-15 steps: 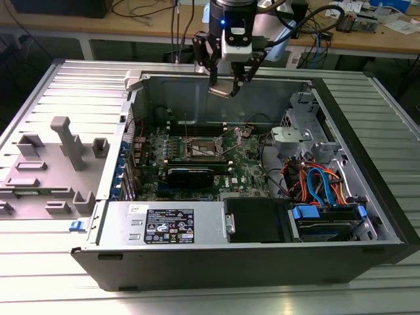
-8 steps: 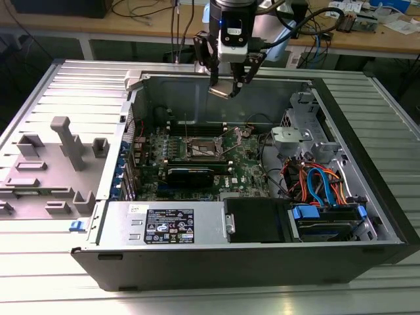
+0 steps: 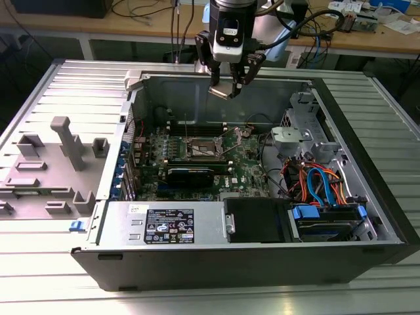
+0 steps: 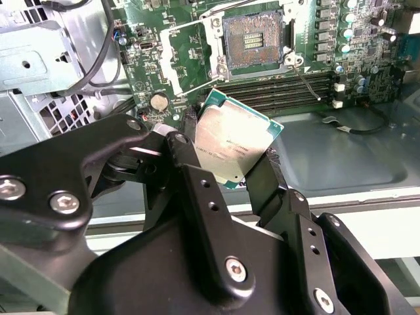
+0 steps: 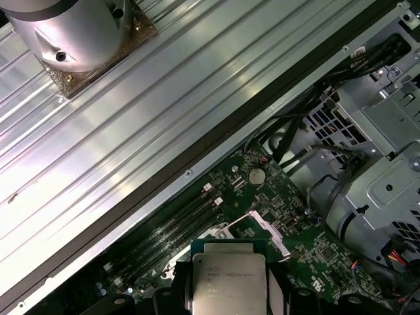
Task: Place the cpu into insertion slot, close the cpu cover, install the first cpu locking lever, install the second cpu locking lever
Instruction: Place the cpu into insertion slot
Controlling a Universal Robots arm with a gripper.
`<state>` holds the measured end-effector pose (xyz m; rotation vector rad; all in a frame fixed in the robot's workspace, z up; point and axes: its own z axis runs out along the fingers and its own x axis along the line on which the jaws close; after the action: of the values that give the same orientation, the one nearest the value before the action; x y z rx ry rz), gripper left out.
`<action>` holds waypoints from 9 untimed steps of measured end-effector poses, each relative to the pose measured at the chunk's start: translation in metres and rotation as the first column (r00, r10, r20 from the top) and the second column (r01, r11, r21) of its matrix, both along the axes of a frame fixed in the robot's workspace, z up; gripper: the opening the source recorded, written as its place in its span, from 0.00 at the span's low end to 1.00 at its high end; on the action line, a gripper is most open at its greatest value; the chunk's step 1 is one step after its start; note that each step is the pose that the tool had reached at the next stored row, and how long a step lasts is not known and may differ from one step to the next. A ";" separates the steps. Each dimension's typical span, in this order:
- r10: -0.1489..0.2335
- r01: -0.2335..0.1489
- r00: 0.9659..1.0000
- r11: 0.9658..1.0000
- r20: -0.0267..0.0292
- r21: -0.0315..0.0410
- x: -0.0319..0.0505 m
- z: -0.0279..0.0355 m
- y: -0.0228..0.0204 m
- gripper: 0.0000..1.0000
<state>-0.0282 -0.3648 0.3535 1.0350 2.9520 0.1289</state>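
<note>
My gripper (image 3: 226, 90) hangs above the open computer case, near its back wall, shut on the cpu (image 3: 223, 92). In the second wrist view the cpu (image 4: 233, 141) is a silver-topped square chip with a green edge, held tilted between two black fingers (image 4: 187, 157). The same cpu (image 5: 228, 282) shows in the first wrist view. The insertion slot (image 4: 252, 41) lies uncovered on the green motherboard, some way beyond the chip, its dark gold centre exposed. The cpu cover (image 4: 174, 58) stands swung open beside it. The insertion slot (image 3: 202, 149) sits below and toward the exterior view's left of the gripper.
Long black memory slots (image 4: 282, 88) run beside the socket. A black graphics card (image 3: 190, 176) lies in front of it. A power supply (image 3: 164, 226) fills the case front, and drive bays with orange and blue cables (image 3: 321, 190) fill the right. A grey fixture (image 3: 59, 164) stands outside on the left.
</note>
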 end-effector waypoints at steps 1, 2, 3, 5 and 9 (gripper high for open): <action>0.000 0.000 1.000 1.000 0.000 0.000 0.0000 0.0000 0.0000 0.54; 0.000 0.000 1.000 1.000 0.000 0.000 0.0000 0.0000 0.0000 0.54; 0.000 0.000 1.000 1.000 0.000 0.000 0.0000 0.0000 0.0000 0.54; 0.000 0.000 1.000 1.000 0.000 0.000 0.0000 0.0000 0.0000 0.54; 0.000 0.000 1.000 1.000 0.000 0.000 0.0000 0.0000 0.0000 0.54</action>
<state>-0.0282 -0.3648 0.3535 1.0355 2.9518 0.1289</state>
